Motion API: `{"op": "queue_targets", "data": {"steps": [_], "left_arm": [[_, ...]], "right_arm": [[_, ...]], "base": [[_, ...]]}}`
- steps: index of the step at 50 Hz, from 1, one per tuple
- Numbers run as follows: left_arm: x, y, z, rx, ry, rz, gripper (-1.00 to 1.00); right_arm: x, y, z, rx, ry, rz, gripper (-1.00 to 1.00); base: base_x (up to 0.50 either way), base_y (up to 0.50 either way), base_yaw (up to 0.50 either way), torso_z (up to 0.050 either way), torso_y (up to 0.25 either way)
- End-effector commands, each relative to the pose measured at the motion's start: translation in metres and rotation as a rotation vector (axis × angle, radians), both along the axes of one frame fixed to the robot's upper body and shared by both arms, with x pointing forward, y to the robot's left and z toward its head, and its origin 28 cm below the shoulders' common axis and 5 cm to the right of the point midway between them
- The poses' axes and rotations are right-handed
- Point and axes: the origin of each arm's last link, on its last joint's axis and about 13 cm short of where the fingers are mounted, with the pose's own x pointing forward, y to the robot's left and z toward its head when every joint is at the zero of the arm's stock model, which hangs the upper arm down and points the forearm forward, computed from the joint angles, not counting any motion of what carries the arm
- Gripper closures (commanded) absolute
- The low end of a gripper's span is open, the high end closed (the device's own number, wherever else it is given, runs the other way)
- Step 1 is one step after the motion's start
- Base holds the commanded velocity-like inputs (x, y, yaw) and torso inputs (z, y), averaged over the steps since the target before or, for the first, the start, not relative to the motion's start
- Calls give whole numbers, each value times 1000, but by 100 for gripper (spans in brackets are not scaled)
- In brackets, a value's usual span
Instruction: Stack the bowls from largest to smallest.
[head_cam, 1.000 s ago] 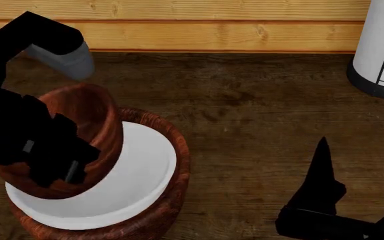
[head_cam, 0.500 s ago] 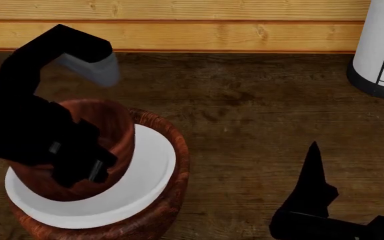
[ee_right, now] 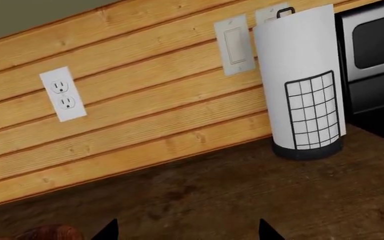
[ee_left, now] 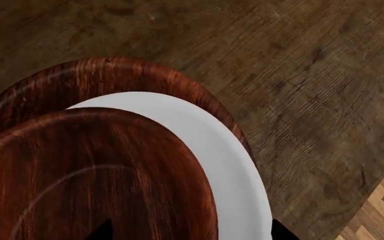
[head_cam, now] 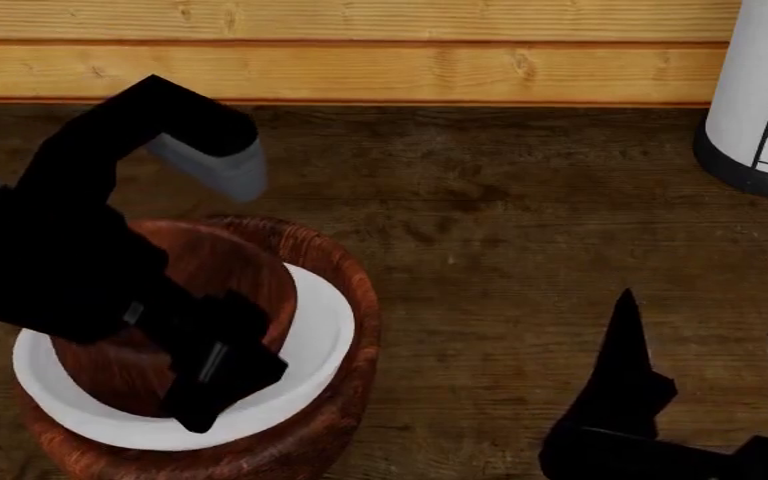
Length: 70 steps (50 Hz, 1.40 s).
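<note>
At the lower left of the head view, the large reddish-brown wooden bowl [head_cam: 337, 265] holds the white bowl [head_cam: 320, 325]. The small, deeper wooden bowl [head_cam: 231, 265] sits inside the white one, nearly level. My left gripper [head_cam: 224, 385] hangs over the small bowl's near rim and is open; its fingertips straddle the rim without touching it. The left wrist view shows the same nest: large bowl [ee_left: 112, 75], white bowl [ee_left: 229, 160], small bowl [ee_left: 98, 170] and left gripper [ee_left: 190, 232]. My right gripper [head_cam: 711, 340] [ee_right: 185, 230] stands open and empty over the bare counter at the lower right.
A white cylinder with black grid lines and a black base [head_cam: 764, 90] [ee_right: 302, 85] stands at the back right. A light wooden plank wall [head_cam: 357, 50] runs along the back, with an outlet [ee_right: 62, 95] and a switch [ee_right: 234, 45]. An oven front [ee_right: 375, 50] lies beyond the cylinder.
The small wooden bowl was tilted in my left gripper above the white bowl; it has come down and levelled inside it, and the left fingers now stand apart. The right gripper barely moved.
</note>
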Motion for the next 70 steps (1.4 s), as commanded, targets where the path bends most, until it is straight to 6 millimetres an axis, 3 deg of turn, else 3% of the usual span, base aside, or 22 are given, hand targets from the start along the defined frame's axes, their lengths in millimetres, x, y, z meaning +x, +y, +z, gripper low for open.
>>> {"op": "queue_targets", "data": {"steps": [1,13,23,31,37,45,53,64,70], "left_arm": [[3,-7,2,-31,-16,-16,-100],[-5,-3,31,-84,-85,-9,-100],[-32,6,48,-132,-175,12,-100],[-53,27,56,-199,-285,88,-100],[-74,40,42,-241,-362,152,-100],[-86,58,22,-298,-488,261,-100],[-102,96,11,-329,-672,472,-100],[-121,115,-3,-153,-806,593,-100],[-129,122,-12,-133,-836,645,-100]], "right_arm": [[3,1,0,20,-28,12,-100],[3,3,-2,18,-23,23,-100],[-4,3,3,-33,-25,9,-100],[-8,4,8,-48,-42,6,-100],[-9,5,8,-58,-42,-2,-100],[-10,5,8,-68,-47,-19,-100],[-9,7,4,-92,-41,-28,-100],[5,1,8,-149,-50,-48,-100],[16,-8,22,-228,-44,-75,-100]], "base": [[0,0,0,0,0],[0,0,0,0,0],[0,0,0,0,0],[0,0,0,0,0],[0,0,0,0,0],[0,0,0,0,0],[0,0,0,0,0],[0,0,0,0,0],[0,0,0,0,0]]}}
